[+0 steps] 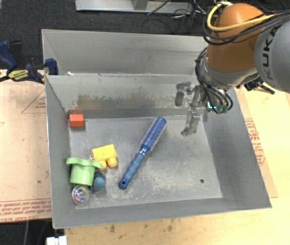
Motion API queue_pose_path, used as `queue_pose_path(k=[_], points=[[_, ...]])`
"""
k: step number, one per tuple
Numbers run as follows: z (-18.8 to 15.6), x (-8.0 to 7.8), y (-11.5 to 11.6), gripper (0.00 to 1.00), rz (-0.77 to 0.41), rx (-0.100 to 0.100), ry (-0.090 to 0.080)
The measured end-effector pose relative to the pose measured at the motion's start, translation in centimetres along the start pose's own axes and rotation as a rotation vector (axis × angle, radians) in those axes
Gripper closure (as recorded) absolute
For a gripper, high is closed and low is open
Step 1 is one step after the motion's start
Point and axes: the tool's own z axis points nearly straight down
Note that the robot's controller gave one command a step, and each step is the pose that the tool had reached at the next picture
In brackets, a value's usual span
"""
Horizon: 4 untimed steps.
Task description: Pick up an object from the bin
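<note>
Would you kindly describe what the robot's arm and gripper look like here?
The arm is a rounded grey link with dark lettering, ending in a glossy orange cover. A yellow cable loops over that cover, dark cables bunch beneath it, and the gripper is slim, silvery metal.

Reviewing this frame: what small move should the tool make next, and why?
Probably a short shift toward the view's left, to bring the tool over the bristled head of the blue plastic hairbrush. The tool now stands over bare floor of the grey metal bin, and the brush is nearest. The small orange block and green plastic cup lie farther left.
</note>
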Motion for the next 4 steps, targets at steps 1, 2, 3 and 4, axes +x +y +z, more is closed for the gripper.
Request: queue_pose_path(k=[1,2,3,4], points=[[14.8,-1.1,5.1,0.0,-0.359,-0.001,-0.003],[11.4,-1.1,6.8,0.0,-0.442,0.001,-0.011],[11.3,-1.4,5.5,0.0,-0.45,0.002,-0.01],[14.7,-1.2,5.8,0.0,-0.519,0.001,-0.005]])
